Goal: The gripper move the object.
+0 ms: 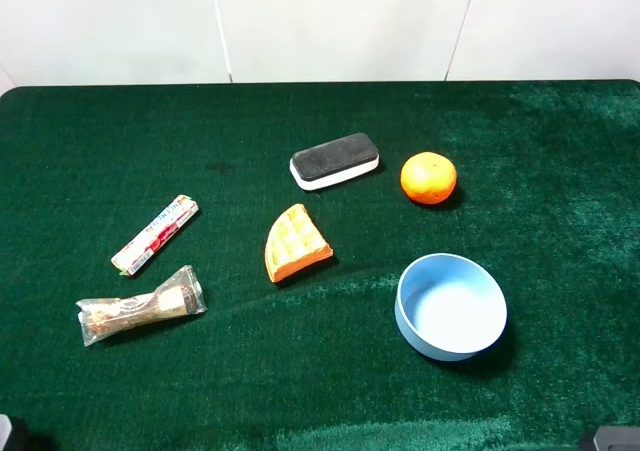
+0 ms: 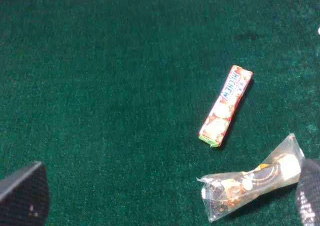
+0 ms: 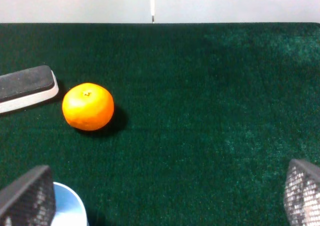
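The orange-tan waffle wedge (image 1: 296, 243) lies flat near the middle of the green table, with its dimpled face up. It shows in neither wrist view. My left gripper (image 2: 165, 201) is open and empty, with its fingertips (image 2: 22, 193) wide apart, at the table's near left corner (image 1: 8, 433). My right gripper (image 3: 165, 196) is open and empty, with its fingertips (image 3: 302, 191) wide apart, at the near right corner (image 1: 615, 438). Both grippers are far from the wedge.
A black-and-white eraser (image 1: 335, 160) and a round orange fruit (image 1: 428, 177) lie behind the wedge. A blue bowl (image 1: 450, 306) stands to its front right. A candy stick (image 1: 155, 233) and a clear-wrapped snack (image 1: 140, 306) lie to the left.
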### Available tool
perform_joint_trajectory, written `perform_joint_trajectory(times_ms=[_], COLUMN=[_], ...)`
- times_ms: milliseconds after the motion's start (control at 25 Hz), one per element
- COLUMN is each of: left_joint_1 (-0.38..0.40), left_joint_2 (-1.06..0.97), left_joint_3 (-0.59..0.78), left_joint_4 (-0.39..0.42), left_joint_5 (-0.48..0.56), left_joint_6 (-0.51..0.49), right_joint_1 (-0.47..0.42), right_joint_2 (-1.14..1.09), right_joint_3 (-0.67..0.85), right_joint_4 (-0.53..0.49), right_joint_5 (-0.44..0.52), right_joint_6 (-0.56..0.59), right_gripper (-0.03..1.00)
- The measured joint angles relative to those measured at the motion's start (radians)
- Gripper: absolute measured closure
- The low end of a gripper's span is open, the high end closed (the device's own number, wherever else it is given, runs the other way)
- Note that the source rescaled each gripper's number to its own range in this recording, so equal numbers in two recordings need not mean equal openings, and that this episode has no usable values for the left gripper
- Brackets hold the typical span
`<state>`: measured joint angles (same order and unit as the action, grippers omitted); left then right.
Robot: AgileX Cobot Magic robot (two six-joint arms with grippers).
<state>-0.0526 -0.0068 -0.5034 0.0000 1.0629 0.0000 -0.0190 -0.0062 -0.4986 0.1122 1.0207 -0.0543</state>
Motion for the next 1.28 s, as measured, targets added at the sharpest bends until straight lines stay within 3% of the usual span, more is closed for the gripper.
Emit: perform_joint_trajectory(times_ms=[400, 800, 920, 1040, 1280], left_joint_1=[0.000, 0.000, 0.000, 0.000, 0.000], left_joint_2=[0.000, 0.000, 0.000, 0.000, 0.000], left_joint_3=[0.000, 0.000, 0.000, 0.000, 0.000], left_joint_4=[0.000, 0.000, 0.000, 0.000, 0.000], left_joint_5=[0.000, 0.000, 0.000, 0.000, 0.000], left_joint_6=[0.000, 0.000, 0.000, 0.000, 0.000], right_joint_1=[0.000, 0.006, 0.068, 0.184, 0.379], right_joint_2=[0.059, 0.456, 0.580, 0.703, 0.943], right_joint_3=[-0.001, -0.092, -0.127, -0.168, -0.239], right_joint_4=[0.005, 0.072, 0.077, 0.046, -0.042], right_joint_5=[-0.005, -0.188, -0.231, -0.284, -0.411], right_joint_6=[0.017, -0.035, -0.075, -0.068, 0.047], right_gripper=[-0.03, -0.03, -0.03, -0.03, -0.03])
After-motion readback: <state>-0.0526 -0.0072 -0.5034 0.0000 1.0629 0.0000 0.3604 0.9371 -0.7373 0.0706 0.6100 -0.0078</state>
